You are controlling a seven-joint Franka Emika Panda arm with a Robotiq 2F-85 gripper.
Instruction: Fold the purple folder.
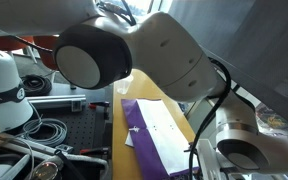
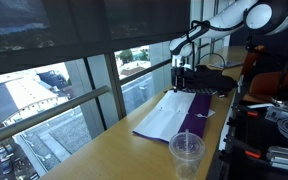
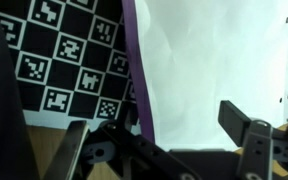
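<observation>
The purple folder lies open and flat on the wooden table, its white inner face up with a purple strip along one side. It also shows in an exterior view, partly hidden by my arm. My gripper hangs over the folder's far end. In the wrist view my gripper is open and empty, its fingers spread wide just above the folder's white face and its purple edge. I cannot tell if a finger touches the folder.
A clear plastic cup stands on the table near the folder's near end. A black-and-white marker board lies beside the folder. Cables and equipment crowd one side. A window runs along the table's other edge.
</observation>
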